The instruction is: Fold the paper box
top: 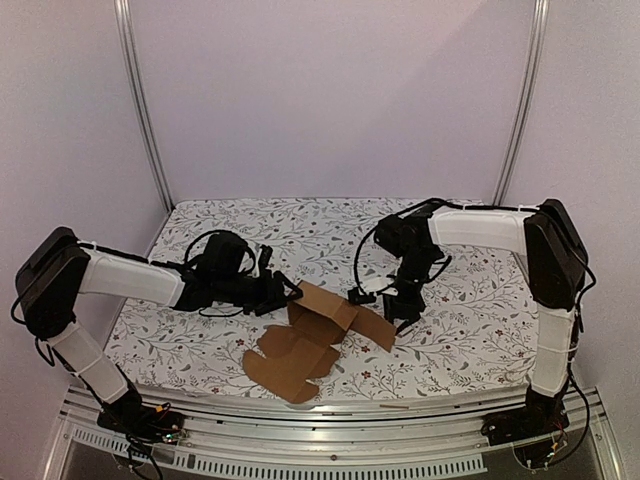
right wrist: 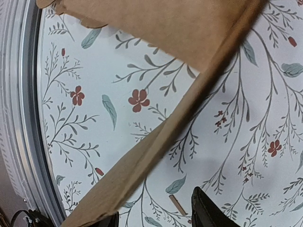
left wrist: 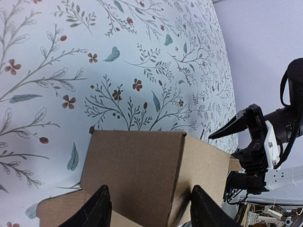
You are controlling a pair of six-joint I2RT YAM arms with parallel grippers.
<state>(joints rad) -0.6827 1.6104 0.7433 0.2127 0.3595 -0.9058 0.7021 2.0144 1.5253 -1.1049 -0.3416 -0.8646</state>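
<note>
While its two black fingers (left wrist: 97, 210) stand well apart, the left end effector (left wrist: 149, 198) straddles a raised wall of the plain brown cardboard paper box (top: 310, 335), at the box's 10 o'clock edge. Whether the pads press the wall I cannot tell. The right end effector (right wrist: 155, 204), jaws likewise parted and clamping nothing, hovers at the box's 3 o'clock, over an outspread flap (right wrist: 156, 137) that crosses its view diagonally. The box, half raised with rounded flaps lying flat toward 6 o'clock, sits mid-width near the front edge of the white, flower-printed desk (top: 200, 235).
</note>
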